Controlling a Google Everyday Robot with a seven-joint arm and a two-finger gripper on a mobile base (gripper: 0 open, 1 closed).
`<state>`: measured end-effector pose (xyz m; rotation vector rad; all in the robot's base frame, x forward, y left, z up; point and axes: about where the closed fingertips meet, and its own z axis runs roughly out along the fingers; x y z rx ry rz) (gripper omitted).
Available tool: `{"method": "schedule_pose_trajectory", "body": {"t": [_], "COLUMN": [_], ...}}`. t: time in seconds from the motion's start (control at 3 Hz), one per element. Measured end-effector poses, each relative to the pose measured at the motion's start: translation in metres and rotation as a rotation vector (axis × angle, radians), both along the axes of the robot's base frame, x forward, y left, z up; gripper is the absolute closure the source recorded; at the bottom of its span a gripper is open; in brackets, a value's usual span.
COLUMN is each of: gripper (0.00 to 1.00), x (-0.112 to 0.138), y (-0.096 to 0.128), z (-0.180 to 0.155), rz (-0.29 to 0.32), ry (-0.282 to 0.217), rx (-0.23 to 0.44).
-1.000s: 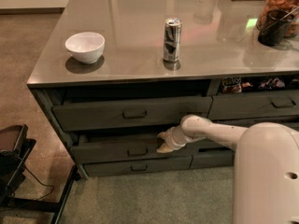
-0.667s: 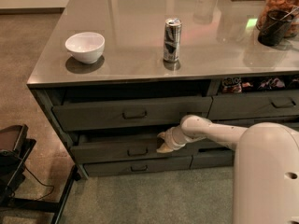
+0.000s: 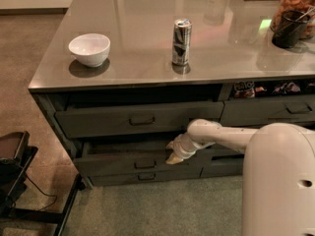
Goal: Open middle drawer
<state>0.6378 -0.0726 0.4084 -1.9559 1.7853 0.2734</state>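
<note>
— Little has been moved since the earlier frame: the gripper [image 3: 175, 154] is found at the same spot as before, and the middle drawer [image 3: 113, 163] is seen a little further out than it was.

— Where is that drawer placed?

— It is set in the left bank under the worktop [image 3: 138, 14], below the top drawer [image 3: 98, 122] and above the bottom drawer [image 3: 118, 179]. Its front is carried a little nearer than the other two, and a dark gap is shown above it, so it is judged to be partly open.

— And the gripper?

— It is held against the upper edge of that front, right of the pull [image 3: 145, 164] and not on it. Its jaws are being opened.

— Why there and not at the pull?

— The pull is small, so the edge is probably being used as a hook instead; that is offered only as a judgement. The arm [image 3: 226, 135] is reached in low from the right, so a level draw toward the near side can be made.

— What is left to be done?

— Most of the travel, it is judged. Because the hold is off-centre, the drawer may be skewed on its runners. The bowl [image 3: 89, 49] and can [image 3: 181, 42] are stood on the worktop, well apart from the gripper, so they are unlikely to be disturbed.
</note>
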Motion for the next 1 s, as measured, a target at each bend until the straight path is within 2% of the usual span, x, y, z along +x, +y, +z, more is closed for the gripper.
{"method": "schedule_pose_trajectory", "body": {"t": [0.67, 1.0], "gripper": [0.01, 0.00], "x": [-0.045, -0.064], "y": [-0.009, -0.012], "z": [0.006, 0.007], "rz": [-0.013, 0.001], "ry": [0.093, 0.135], "rx": [-0.048, -0.042]}}
